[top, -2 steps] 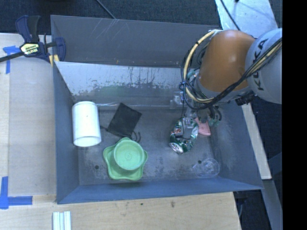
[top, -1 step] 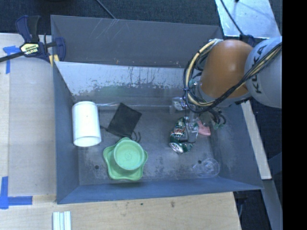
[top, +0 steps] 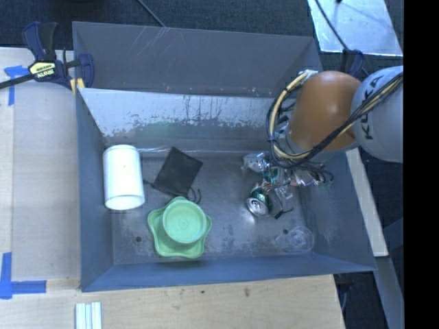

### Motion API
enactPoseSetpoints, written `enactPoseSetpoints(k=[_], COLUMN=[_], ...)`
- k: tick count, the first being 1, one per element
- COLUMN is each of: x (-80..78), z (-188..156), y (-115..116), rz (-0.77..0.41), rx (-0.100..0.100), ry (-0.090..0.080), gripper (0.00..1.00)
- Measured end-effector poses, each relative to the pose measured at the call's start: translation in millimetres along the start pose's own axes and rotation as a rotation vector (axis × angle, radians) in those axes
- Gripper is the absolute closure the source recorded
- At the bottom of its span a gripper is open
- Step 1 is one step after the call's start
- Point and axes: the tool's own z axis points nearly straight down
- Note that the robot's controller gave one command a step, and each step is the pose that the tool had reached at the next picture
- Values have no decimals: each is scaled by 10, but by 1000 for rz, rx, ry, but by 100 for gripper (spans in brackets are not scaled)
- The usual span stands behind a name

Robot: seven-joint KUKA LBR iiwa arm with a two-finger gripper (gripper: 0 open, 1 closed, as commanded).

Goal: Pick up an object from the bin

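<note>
Here the gripper (top: pixel 276 187) hangs well right of the green scalloped bowl (top: pixel 180 226), close over a small green can (top: pixel 258 203). Whether it is open or grips anything, I cannot tell.

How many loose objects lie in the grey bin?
4. White cylinder at left; black pouch beside it; green flower-shaped cup in front; small can by the gripper. A faint clear shape at front right may be a fifth; the arm may hide more.
</note>
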Motion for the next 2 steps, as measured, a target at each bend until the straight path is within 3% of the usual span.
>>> enactPoseSetpoints(k=[1, 2], x=[-70, -33], z=[-26, -37], y=[85, 14], rz=[-161, -24], rx=[8, 3], ry=[-9, -7], gripper=[0, 0])
